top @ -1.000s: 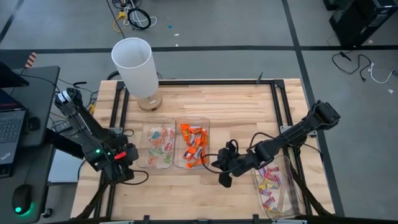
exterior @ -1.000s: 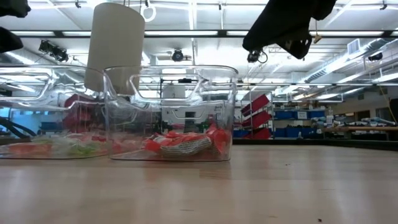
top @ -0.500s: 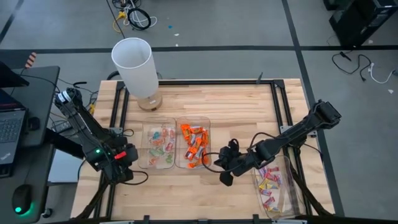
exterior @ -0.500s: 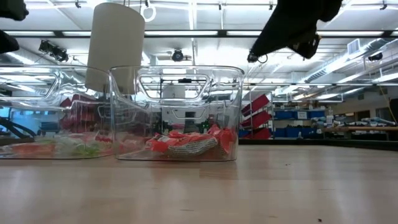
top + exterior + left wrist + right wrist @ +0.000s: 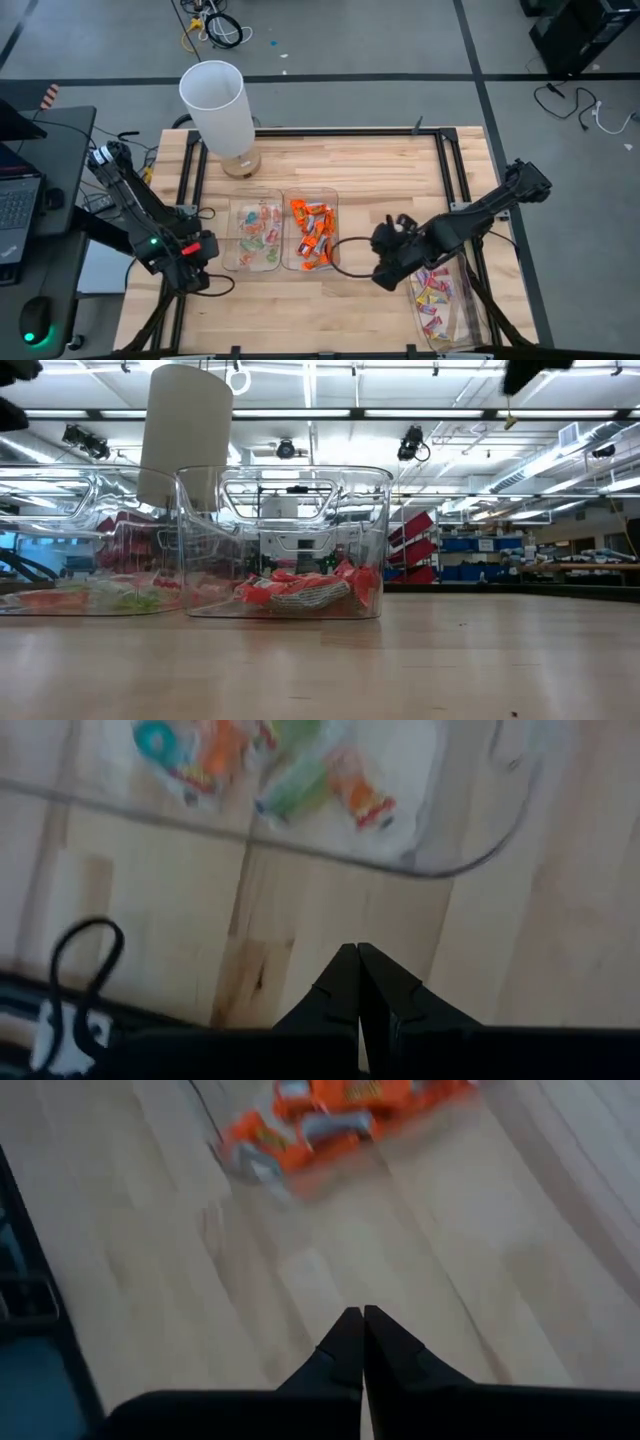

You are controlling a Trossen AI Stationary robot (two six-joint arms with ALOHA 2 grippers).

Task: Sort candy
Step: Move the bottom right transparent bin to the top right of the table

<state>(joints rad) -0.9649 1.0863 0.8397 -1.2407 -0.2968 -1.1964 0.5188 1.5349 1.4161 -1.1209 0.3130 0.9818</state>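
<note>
We see the wooden tabletop [image 5: 370, 170] first, with a tall white cylinder [image 5: 215, 105] standing near its far left corner. Three clear trays lie on the boards. Two sit side by side near the middle: the left tray [image 5: 252, 236] holds the pale green-and-pink candy [image 5: 258, 232], and the middle tray [image 5: 312, 234] holds the orange candy [image 5: 313, 235]. The third tray [image 5: 440, 300] lies well apart at the near right edge and holds the pink-and-yellow candy [image 5: 432, 292].

From table height, we see the orange candy [image 5: 305, 588] heaped on the floor of the middle tray [image 5: 285, 540], with the paler sweets in the tray beside it.

The right arm reaches in from the right edge, and its right tool [image 5: 385, 272] hangs over bare wood between the middle tray and the right-hand tray, close to the latter's far end. Its own camera shows the two dark fingers [image 5: 345, 1342] pressed together with nothing between them.

The left tool [image 5: 192, 278] waits at the near left edge, just beside the left tray. Its fingers [image 5: 345, 978] are also together and hold nothing.
</note>
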